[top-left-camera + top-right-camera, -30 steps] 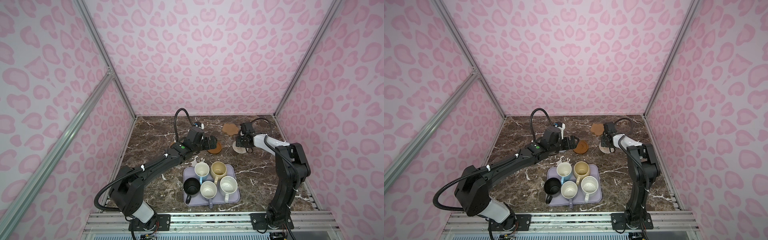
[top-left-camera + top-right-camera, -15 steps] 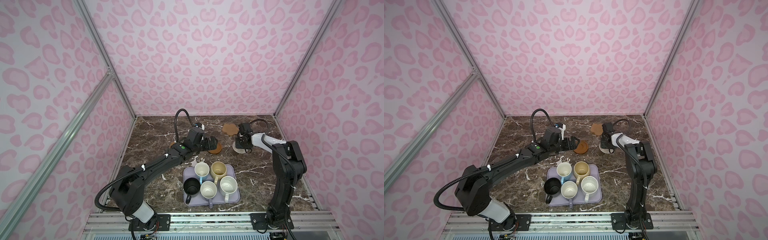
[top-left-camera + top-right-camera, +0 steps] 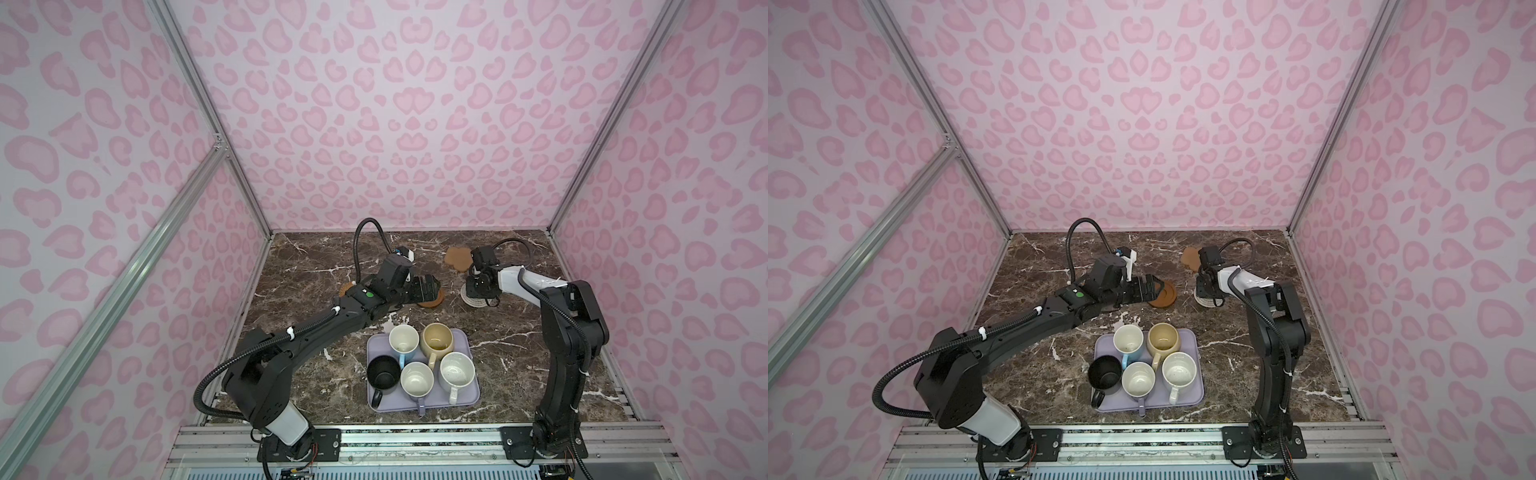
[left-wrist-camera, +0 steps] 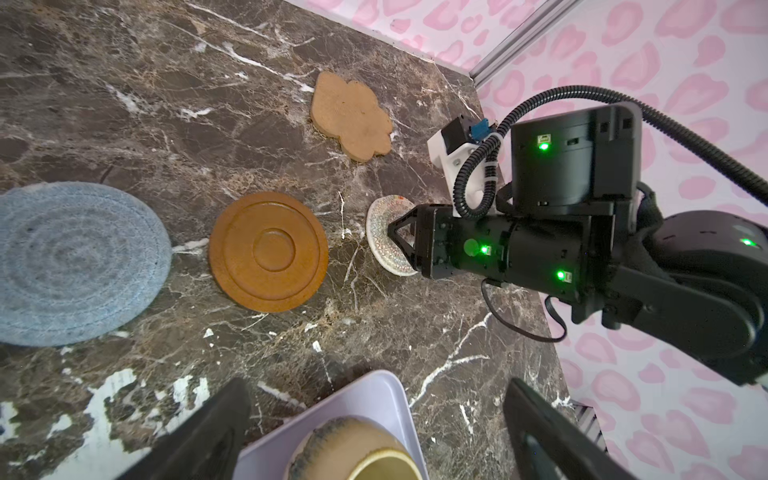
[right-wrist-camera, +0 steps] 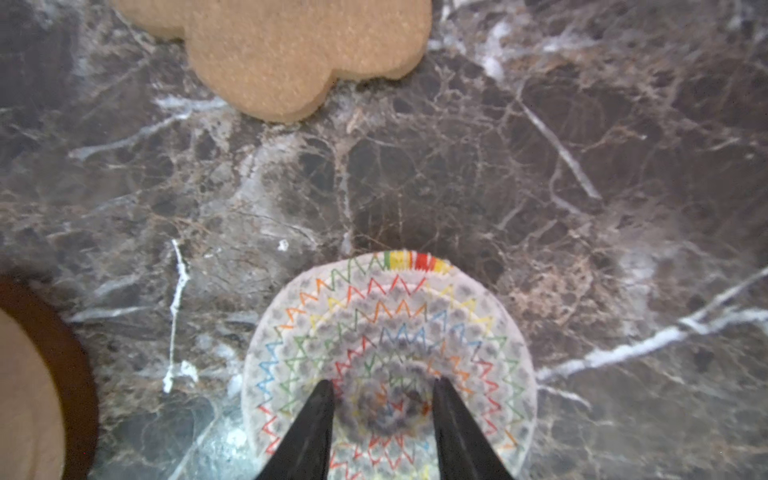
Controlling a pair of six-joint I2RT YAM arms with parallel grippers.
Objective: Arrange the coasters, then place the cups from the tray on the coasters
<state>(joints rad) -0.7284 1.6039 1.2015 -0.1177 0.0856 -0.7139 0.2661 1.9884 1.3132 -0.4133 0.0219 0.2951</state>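
Observation:
My right gripper points down with both fingertips resting on the middle of the cream woven coaster, jaws a little apart; the coaster lies flat. The tan flower coaster lies just behind it. My left gripper hovers wide open and empty over the near edge of the brown wooden disc. The blue-grey coaster lies beside the disc. An orange coaster peeks out behind the left arm. On the lavender tray stand the light blue, pale yellow, black, lavender and speckled cups.
The marble table is boxed in by pink patterned walls on three sides, with a metal rail along the front edge. The left arm stretches low across the table from the front left corner.
The right gripper's jaws have narrowed while sitting on the cream coaster, and it has shifted slightly. The left arm has shifted slightly to the right; the cups have not moved.

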